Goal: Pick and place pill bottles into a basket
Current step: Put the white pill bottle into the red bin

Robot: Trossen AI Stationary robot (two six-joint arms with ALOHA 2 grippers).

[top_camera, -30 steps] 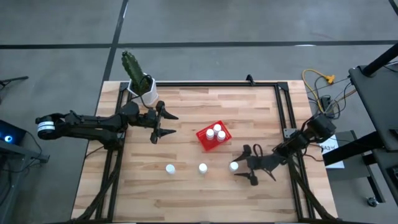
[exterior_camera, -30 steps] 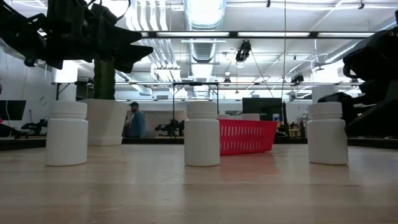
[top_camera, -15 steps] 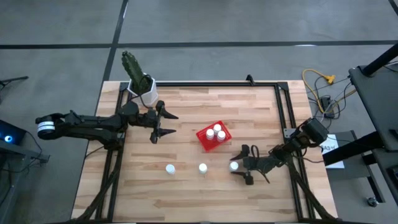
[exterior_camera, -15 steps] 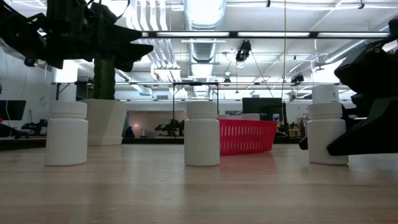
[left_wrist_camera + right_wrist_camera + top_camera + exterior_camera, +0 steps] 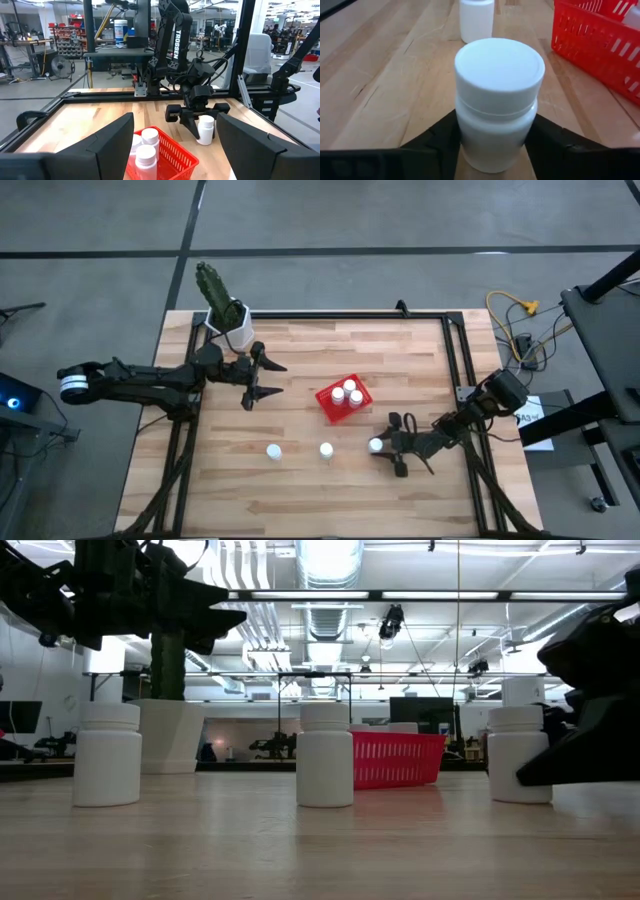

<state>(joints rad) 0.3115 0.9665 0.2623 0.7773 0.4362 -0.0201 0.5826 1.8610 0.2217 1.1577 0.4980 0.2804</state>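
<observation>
Where the right claw [image 5: 492, 150] grips a pill bottle [image 5: 497, 100], its base is hidden.

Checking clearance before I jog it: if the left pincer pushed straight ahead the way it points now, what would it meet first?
Probably the red basket, lying just ahead of the open left pincer with bottles in it. The pincer looks higher, so it might pass over; depth is unclear.
</observation>
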